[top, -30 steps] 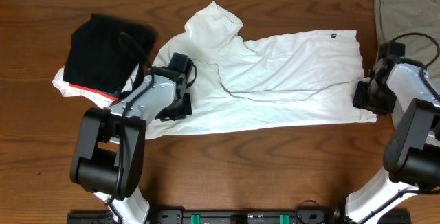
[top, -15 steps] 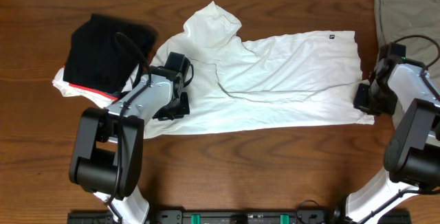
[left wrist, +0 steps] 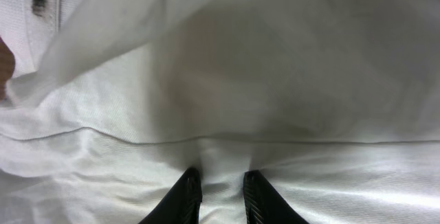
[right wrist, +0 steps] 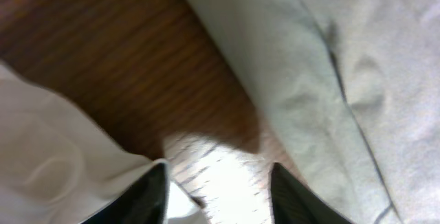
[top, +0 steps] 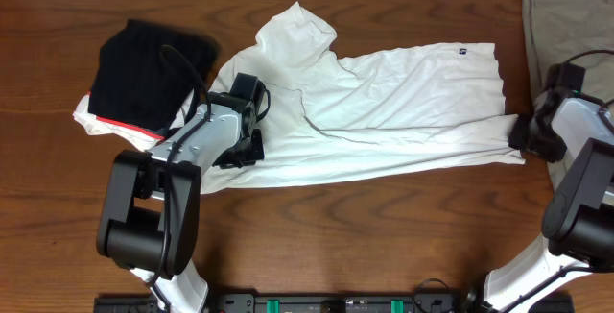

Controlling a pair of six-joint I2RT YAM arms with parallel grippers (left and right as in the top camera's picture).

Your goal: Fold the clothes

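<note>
Overhead, 12 o'clock = far table edge.

T-shirt: white, lies crumpled across the middle of the wooden table, long axis running 9 to 3 o'clock. One lobe bunches up toward 11 o'clock. The small black hem tag shows near the 1 o'clock corner. The 4 o'clock corner is drawn out to a point.

Left gripper: I see it sitting on the shirt's 8 o'clock portion. In the wrist view its two dark fingers stand close together with white cloth lying unpinched beneath them, so I log it as part open, resting on the T-shirt. A loose fold drapes above the tips.

Right gripper: at the shirt's drawn-out 4 o'clock corner, just touching its tip. In the wrist view the fingers stand well apart with bare wood between them. The white corner lies against one finger only. I log it as released, grasping nothing.

Black garment: folded, red edge showing, at 9 o'clock of the shirt.

Olive-grey cloth: flat at the table's 2 o'clock corner, just beyond the right gripper.
</note>
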